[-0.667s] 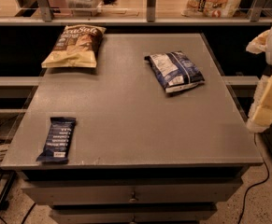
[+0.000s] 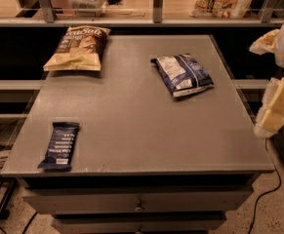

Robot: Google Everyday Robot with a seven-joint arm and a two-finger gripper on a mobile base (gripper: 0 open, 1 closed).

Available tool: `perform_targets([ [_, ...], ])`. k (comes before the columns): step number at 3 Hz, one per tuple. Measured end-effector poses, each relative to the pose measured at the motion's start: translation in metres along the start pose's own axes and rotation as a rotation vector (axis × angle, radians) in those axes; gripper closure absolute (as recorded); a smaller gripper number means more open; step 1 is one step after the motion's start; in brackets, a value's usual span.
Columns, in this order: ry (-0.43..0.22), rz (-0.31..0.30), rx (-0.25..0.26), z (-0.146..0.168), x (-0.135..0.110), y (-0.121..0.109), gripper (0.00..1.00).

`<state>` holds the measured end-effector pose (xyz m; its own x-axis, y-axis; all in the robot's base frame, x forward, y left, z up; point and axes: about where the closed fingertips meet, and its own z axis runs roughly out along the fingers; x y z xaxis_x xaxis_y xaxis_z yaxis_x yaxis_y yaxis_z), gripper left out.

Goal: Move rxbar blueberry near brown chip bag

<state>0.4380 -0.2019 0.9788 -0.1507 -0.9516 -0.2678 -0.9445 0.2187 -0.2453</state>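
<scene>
**Cream gripper [image 2: 277, 106] off the table's right edge; bar not yet moved**

The gripper hangs just beyond the right edge of the grey table [image 2: 131, 111], above floor level; it is wide open. Nearest to it lies one blue-and-white bag [image 2: 182, 74], toward the back right. One brown chip bag [image 2: 78, 48] rests at the back left corner. One rxbar blueberry [image 2: 59, 146] lies flat at the front left corner, well apart from the chip bag and farthest from the gripper. Judged progress: none; reaching, grasping, carrying and setting down beside the chip bag all remain.
</scene>
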Motion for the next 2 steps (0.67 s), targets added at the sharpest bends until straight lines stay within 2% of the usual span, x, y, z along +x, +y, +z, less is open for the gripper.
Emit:
perform_targets([
  [1, -0.138, -0.092, -0.028, 0.007, -0.036, 0.012, 0.00],
  [2, -0.294, -0.150, -0.040, 0.013, -0.080, 0.033, 0.00],
])
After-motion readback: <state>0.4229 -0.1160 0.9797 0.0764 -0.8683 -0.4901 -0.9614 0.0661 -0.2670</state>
